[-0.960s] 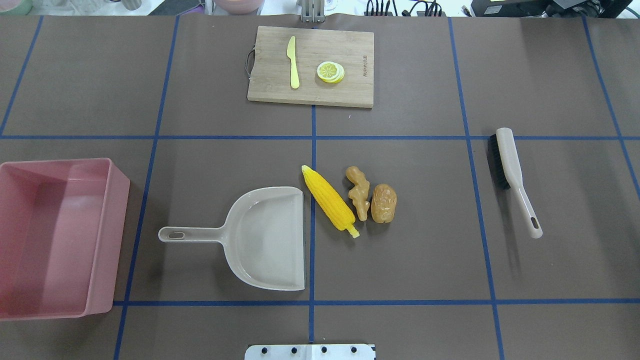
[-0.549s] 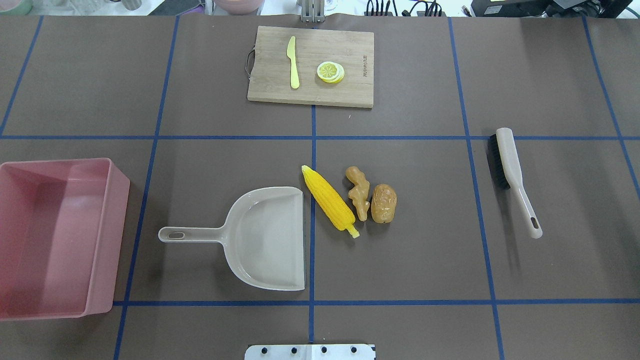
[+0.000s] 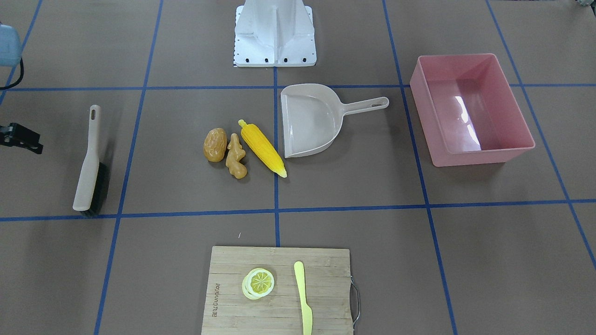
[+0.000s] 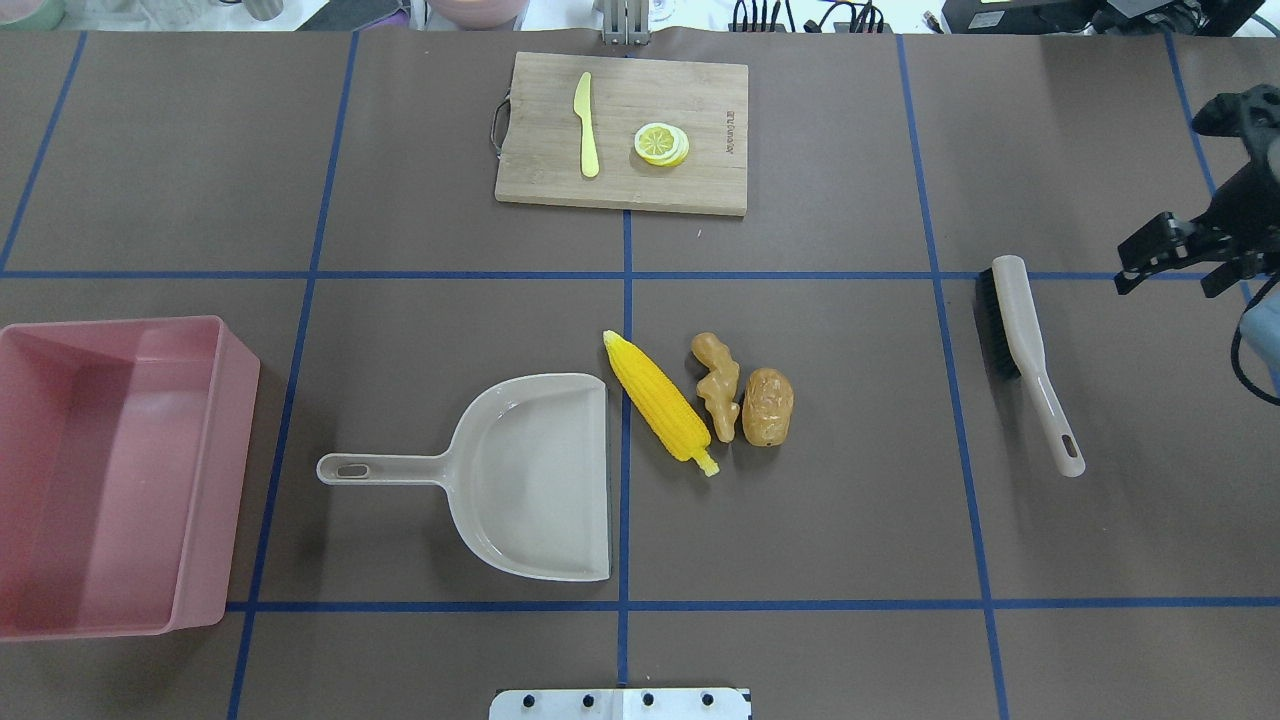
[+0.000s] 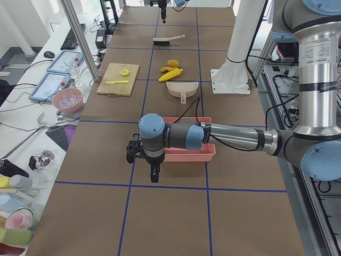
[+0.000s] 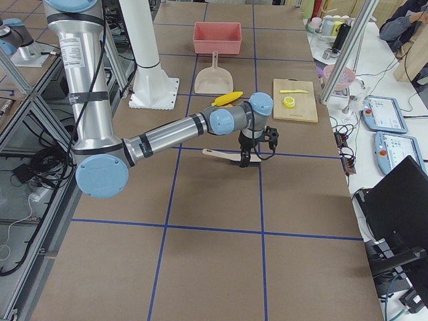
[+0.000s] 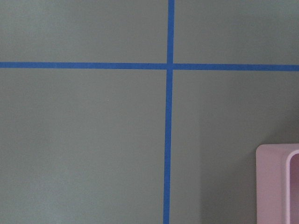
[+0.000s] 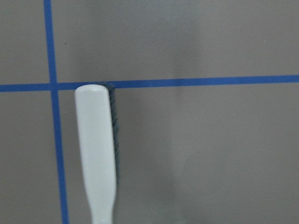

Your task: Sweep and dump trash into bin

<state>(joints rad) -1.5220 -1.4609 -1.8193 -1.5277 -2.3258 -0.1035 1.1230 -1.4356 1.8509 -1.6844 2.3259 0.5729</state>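
Note:
The trash lies mid-table: a yellow corn cob [image 4: 660,400], a tan ginger root [image 4: 718,385] and a brown potato [image 4: 767,405], just right of the beige dustpan [image 4: 530,480]. The empty pink bin [image 4: 215,480] stands at the left edge; its corner shows in the left wrist view [image 7: 275,186]. My right gripper [image 4: 1172,278] hovers right of the brush [image 4: 1020,340], fingers spread, empty. The brush also shows in the right wrist view [image 8: 96,154]. My left gripper [image 5: 154,178] hangs beyond the bin's outer side; I cannot tell whether it is open.
A wooden cutting board [image 4: 700,180] at the far side carries a pale yellow knife [image 4: 585,125] and a lemon slice [image 4: 661,143]. The robot's base plate [image 4: 620,703] sits at the near edge. Blue tape lines grid the brown table.
My right gripper has come into the overhead view at the right edge, near the brush. The trash, dustpan, brush and bin have not moved.

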